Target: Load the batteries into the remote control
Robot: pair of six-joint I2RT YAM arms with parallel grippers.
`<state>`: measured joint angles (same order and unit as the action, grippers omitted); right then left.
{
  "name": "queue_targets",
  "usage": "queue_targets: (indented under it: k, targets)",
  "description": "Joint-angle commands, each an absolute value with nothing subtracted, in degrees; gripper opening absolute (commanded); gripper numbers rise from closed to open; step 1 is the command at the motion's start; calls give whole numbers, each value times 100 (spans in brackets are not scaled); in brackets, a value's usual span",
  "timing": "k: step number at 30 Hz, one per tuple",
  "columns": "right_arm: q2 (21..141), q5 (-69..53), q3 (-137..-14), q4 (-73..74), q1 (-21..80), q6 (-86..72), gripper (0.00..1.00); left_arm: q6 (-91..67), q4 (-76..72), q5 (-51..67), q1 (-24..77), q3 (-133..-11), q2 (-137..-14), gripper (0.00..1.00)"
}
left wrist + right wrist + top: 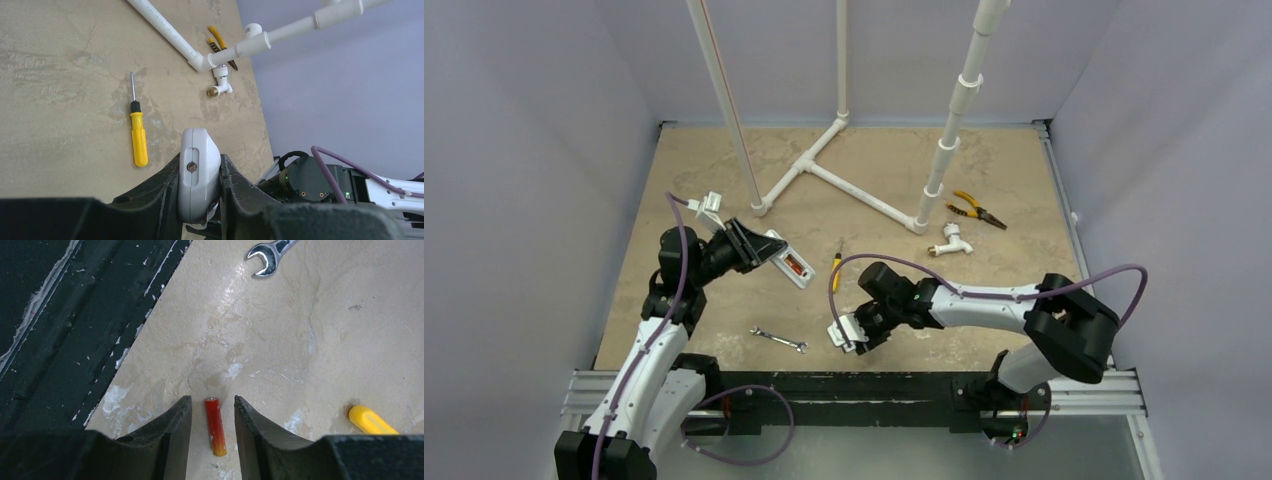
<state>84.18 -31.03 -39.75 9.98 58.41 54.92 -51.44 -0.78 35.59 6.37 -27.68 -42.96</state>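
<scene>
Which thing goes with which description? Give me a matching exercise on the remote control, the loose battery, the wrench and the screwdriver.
Things:
1. remote control
2. battery
3. wrench
4. screwdriver

Descriptions:
A. yellow handle
B. lying untouched inside the open right gripper
C. clamped in the left gripper
D. silver, near the front edge of the table

Pairs: 1-C, 2-B, 3-D, 4-A
</scene>
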Motion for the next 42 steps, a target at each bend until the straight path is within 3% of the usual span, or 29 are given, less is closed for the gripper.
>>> queue_targets:
  k: [1,13,26,28,34,39,42]
  targets:
    - [8501,-3103,-4248,1181,5818,5653,34,-5115,-404,3629,571,-2975,-4238,0]
    - [8987,-2815,-4605,1737,5818,5775,28,-5107,-371,3630,571,-2964,-4263,0]
    - [9059,-2611,-4755,2339,5801,5893,28,-5102,-373,3625,563,-3032,-4339,0]
    - [9102,-2647,-4777,2355,5801,5893,25,-5099,-377,3628,563,-3041,-4350,0]
    - [9174,-2769,-4888,2496,5793,5938,0,-5100,-373,3628,562,-3053,-4356,0]
    - [8594,-3123,-4610,1958,5654,5334,0,-5072,-502,3765,567,-3059,-4327,0]
    - [7849,-3147,-4024,814,5591,4520,0,-5101,-815,4059,563,-3022,-4307,0]
